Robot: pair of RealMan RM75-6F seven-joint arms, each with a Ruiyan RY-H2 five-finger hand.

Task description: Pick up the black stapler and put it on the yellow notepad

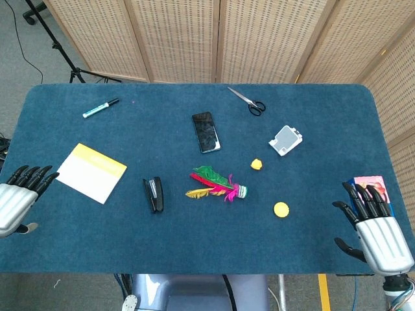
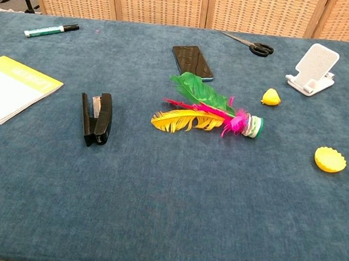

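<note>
**Both hands empty at the near corners, stapler lying beside the notepad**

Nearest the robot, two hands sat at the edges of the blue surface. The left hand was at the left edge, fingers spread and holding nothing. The right hand was at the right near corner, also spread and empty, with a pink packet just beyond its fingertips.

One yellow cap lay near the right. One black stapler lay flat on the surface, left of centre, near the right edge of the one yellow notepad but apart from it. One feathered shuttlecock lay on its side in the middle.

Farther back were one small yellow lump, one white phone stand and one dark phone lying flat. At the far side lay one marker on the left and one pair of scissors on the right.
</note>
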